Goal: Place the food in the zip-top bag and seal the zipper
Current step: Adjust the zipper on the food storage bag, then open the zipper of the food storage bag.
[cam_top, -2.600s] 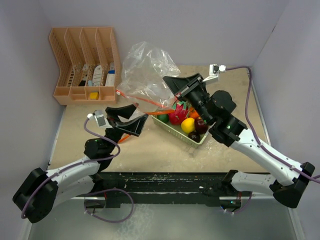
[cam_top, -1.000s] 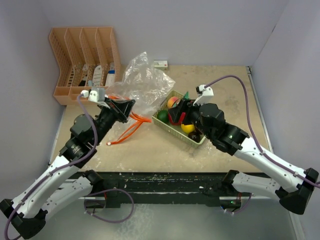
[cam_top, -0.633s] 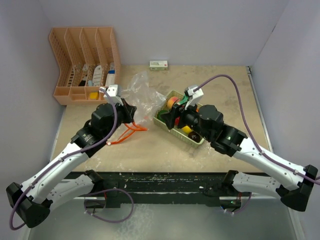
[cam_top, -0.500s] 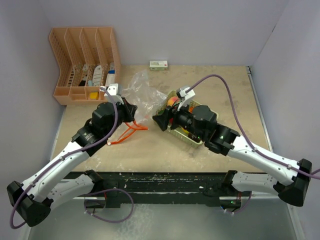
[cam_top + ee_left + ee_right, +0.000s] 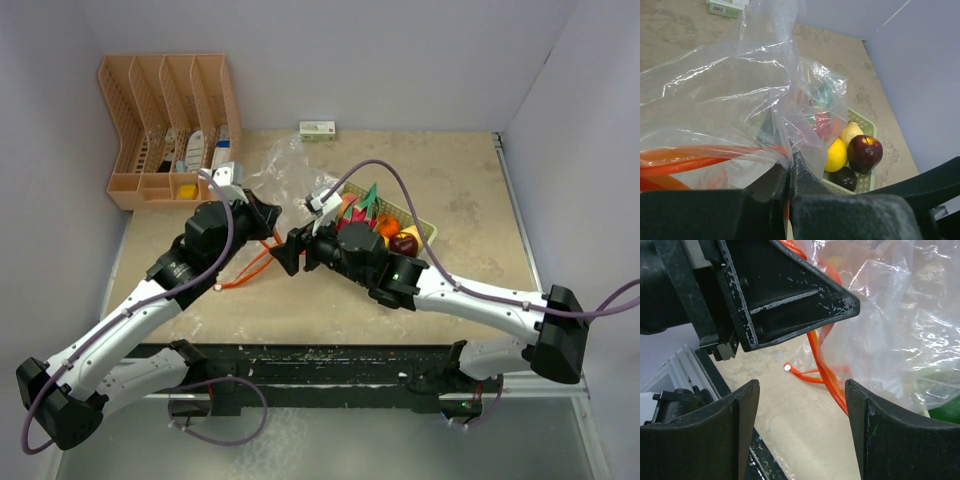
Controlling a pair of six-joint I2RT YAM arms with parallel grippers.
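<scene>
Tan table (image 5: 470, 190): left gripper (image 5: 790, 167) pinches zip-top bag (image 5: 730, 95) mouth; right gripper (image 5: 802, 390) spread wide, arm stretched leftward.

The rack (image 5: 170, 120) stands at the back left of the table (image 5: 470, 190), and the small box (image 5: 318, 129) by the back wall. The zip-top bag (image 5: 285, 175) lies before the box, between the rack and the tray (image 5: 428, 229). The food (image 5: 404, 242) sits in the tray, some of it perhaps behind the bag's film. The zipper (image 5: 250, 265) trails before the bag, left of the right gripper (image 5: 283, 255).

Clear bag (image 5: 715, 100), orange-red zipper (image 5: 690, 154)
</scene>
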